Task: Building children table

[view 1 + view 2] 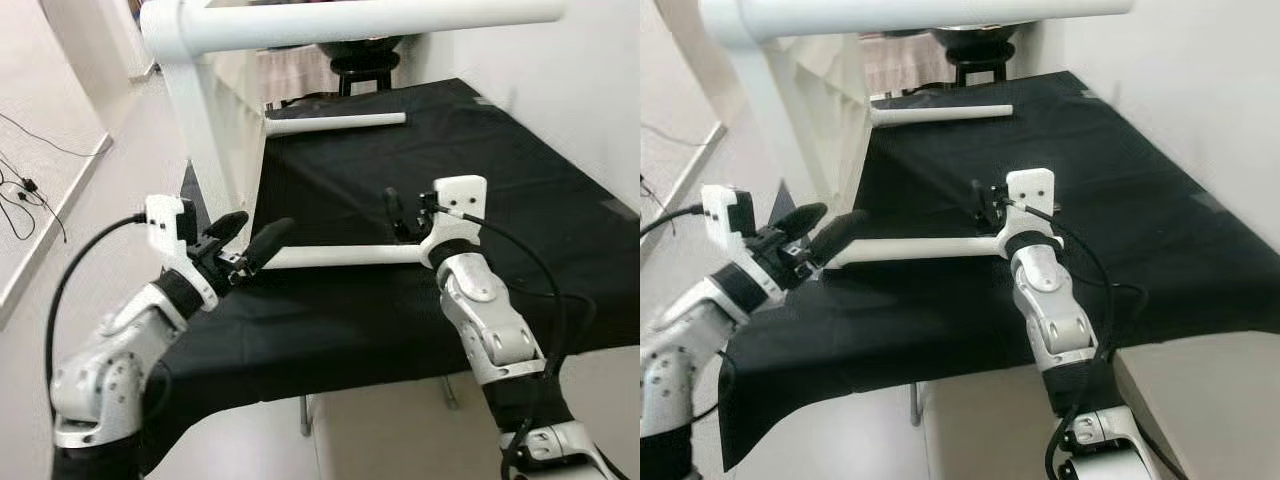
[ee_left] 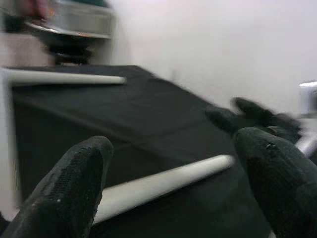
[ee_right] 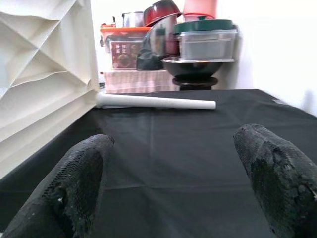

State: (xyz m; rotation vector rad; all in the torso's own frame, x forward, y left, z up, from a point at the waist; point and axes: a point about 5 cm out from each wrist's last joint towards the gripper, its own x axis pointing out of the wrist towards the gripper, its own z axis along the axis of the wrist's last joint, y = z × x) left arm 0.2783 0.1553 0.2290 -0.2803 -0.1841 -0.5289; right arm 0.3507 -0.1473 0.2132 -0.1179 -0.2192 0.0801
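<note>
**Leg grip pending: both grippers at the near table leg, neither holding it**

Scene: a surface draped in black cloth (image 1: pixel 480 170). Two white table legs, fitted to the tabletop, stick out over it. The near leg (image 1: pixel 345 256) lies crosswise just in front of the robot; the far leg (image 1: pixel 335 122) lies crosswise toward the back edge. The white tabletop (image 1: pixel 215 150) stands on its edge at the left side of the cloth, ribbed underside facing the work area, with at least three legs already fitted, one running across the top of the head views. Stacked pots and containers (image 3: pixel 190 42) sit beyond the far edge.

Left gripper (image 1: pixel 247 240): fingers spread, poised at the left end of the near leg. In the left wrist view the leg runs from one finger to the other with no clear gap on either side, but there is no contact yet.

Right gripper (image 1: pixel 405 215): at the right end of the same leg, fingers apart. Its wrist camera looks past them over bare cloth to the far leg, with nothing between the pads.

Judgement: at least three legs appear mounted; the near leg is one of them, not a loose one to be picked up. Next move calls for the left gripper to settle around the leg end and close squarely. The leg is round and smooth, but fixed to the tabletop, so it can't roll away on the cloth. The right gripper looks placed to steady the other end.
</note>
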